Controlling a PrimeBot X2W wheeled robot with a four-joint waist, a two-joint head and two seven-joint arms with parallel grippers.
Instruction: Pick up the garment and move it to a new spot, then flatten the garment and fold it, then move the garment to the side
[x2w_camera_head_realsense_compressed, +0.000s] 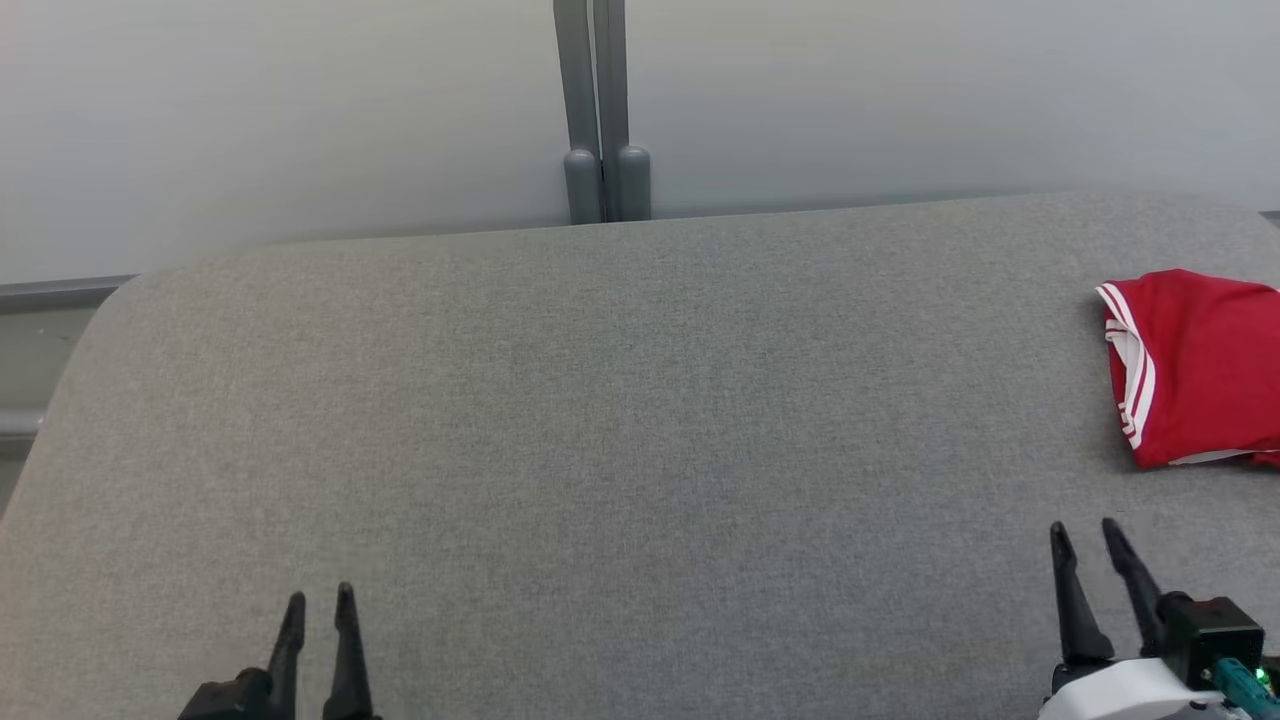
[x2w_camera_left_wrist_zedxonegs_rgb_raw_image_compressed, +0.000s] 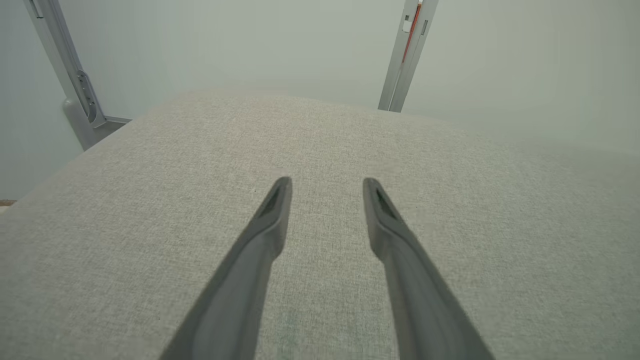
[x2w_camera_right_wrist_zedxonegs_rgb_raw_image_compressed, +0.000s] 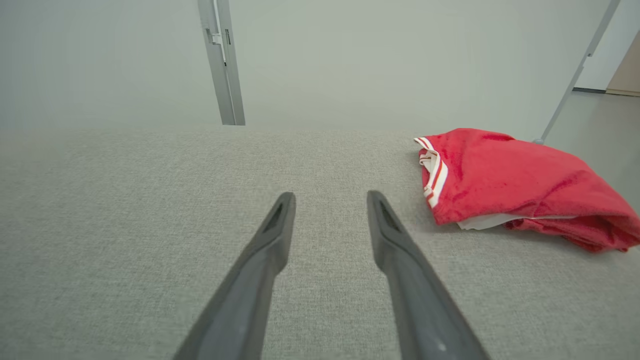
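I see the red garment (x2w_camera_head_realsense_compressed: 1195, 370) with white-striped trim lying as a loosely folded bundle at the far right of the grey fabric-covered worktop (x2w_camera_head_realsense_compressed: 640, 400), where the head view's right edge cuts it off. My right gripper (x2w_camera_head_realsense_compressed: 1084, 527) hovers near it on the near side, its two fingers apart with nothing between them. The garment lies ahead and to the right of the fingertips, not touching them. My left gripper (x2w_camera_head_realsense_compressed: 320, 595) sits at the lower left, well apart from the garment, fingers likewise spread and empty over bare grey cloth. A grey post (x2w_camera_head_realsense_compressed: 601, 110) stands behind the worktop's far edge.
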